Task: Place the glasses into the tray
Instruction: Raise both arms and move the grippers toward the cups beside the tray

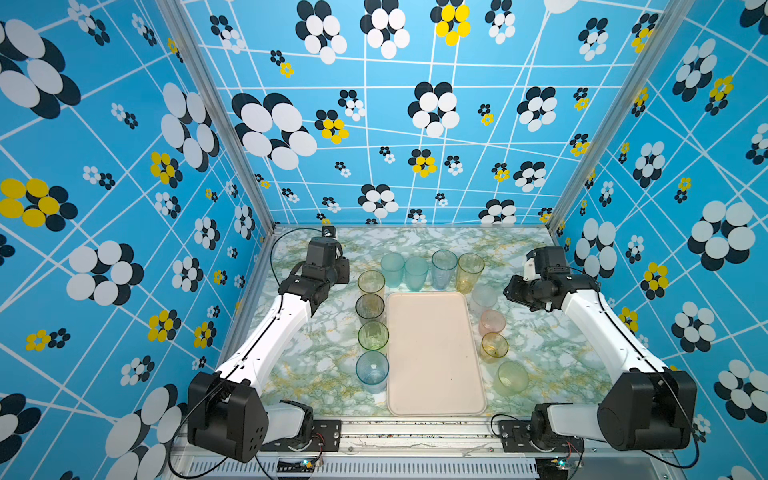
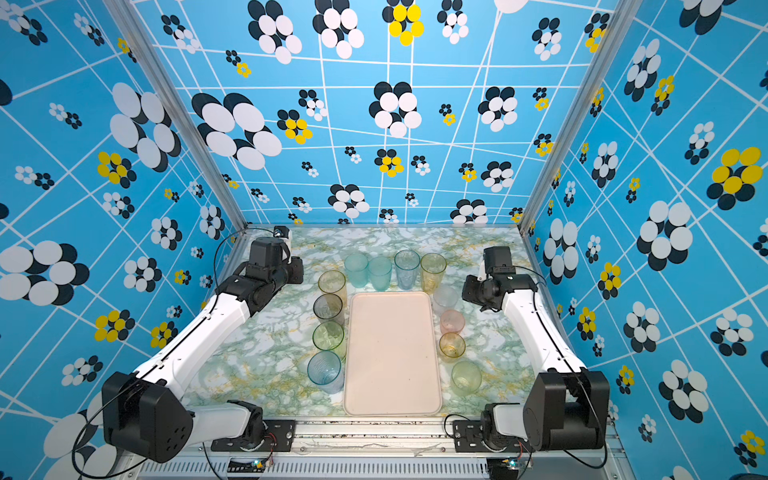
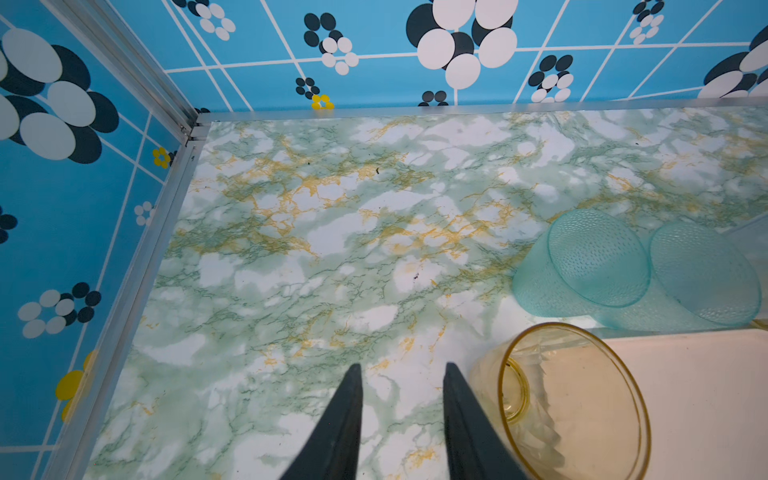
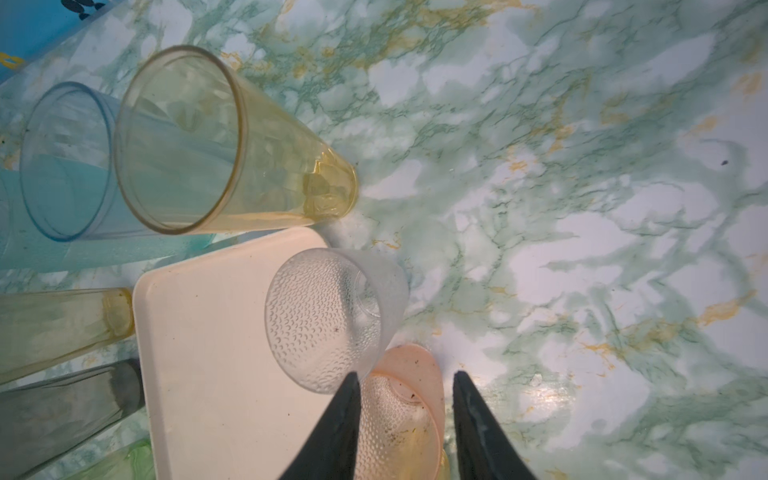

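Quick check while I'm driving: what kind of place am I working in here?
Most likely a staged robot test cell, not a real kitchen: printed flower-pattern walls on an aluminium frame, a marble-look tabletop, and two arms bolted to a rail at its front edge.

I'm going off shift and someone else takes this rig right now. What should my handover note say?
Left gripper: partly shut, empty, over bare table beside the yellow glass.
Right gripper: partly shut, holding nothing, above the pink glass.
Tray: mid-table, nothing in it.
Glasses: all twelve stand upright on the table around the tray, four along its left, four behind it, four along its right.
Done: none placed.
Left: all twelve go into the tray.
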`<act>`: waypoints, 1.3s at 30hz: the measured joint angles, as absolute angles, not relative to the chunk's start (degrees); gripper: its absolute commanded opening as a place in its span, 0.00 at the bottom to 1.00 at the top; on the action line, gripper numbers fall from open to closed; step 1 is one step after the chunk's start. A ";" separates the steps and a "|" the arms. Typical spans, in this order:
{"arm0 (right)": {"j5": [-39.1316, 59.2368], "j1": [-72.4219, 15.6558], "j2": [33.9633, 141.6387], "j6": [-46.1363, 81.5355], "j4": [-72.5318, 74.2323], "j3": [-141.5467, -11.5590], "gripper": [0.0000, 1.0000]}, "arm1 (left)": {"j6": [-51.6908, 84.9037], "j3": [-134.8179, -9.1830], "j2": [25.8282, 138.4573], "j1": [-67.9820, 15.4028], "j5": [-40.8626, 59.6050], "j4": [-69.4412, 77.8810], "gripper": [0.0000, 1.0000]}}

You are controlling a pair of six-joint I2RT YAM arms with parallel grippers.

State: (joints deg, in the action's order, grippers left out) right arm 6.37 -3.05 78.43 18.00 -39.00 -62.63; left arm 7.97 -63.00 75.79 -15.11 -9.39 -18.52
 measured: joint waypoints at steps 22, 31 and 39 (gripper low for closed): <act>3.55 -5.89 88.33 18.96 -39.92 -66.70 0.26 | 7.49 -63.61 79.24 -15.42 -7.88 -19.38 0.35; 3.29 -8.47 90.41 18.96 -40.12 -68.29 0.24 | 7.44 -63.64 79.61 -15.33 -7.05 -19.33 0.34; 1.78 -8.51 92.07 18.92 -40.36 -69.41 0.21 | 7.31 -63.83 80.82 -14.94 -6.57 -19.31 0.34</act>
